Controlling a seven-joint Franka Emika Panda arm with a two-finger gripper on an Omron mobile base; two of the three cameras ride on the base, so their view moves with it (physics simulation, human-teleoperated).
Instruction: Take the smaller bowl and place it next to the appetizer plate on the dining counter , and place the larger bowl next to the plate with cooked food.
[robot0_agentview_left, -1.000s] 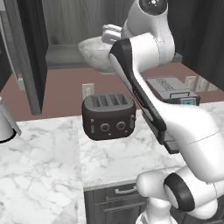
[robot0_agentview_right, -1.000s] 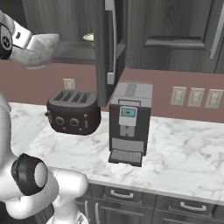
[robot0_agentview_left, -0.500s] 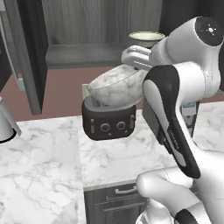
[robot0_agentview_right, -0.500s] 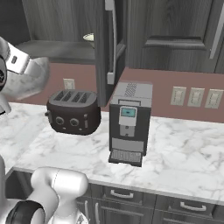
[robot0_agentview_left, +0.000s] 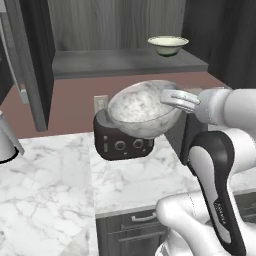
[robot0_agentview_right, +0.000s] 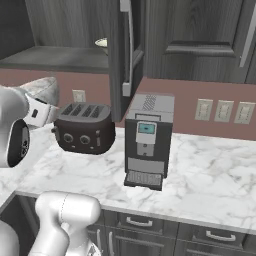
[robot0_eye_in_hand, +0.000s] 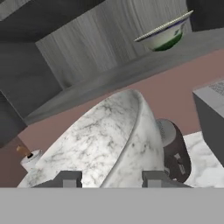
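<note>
Your gripper is clamped on the rim of the larger bowl, one finger inside the wall and one outside, so the bowl hangs tipped in the air in front of the toaster at the back of the worktop. That rim grip is probably the only way to hold so wide a bowl (it will swing, so carry it gently). The smaller bowl sits upright near the right end of the open cabinet shelf.
</note>
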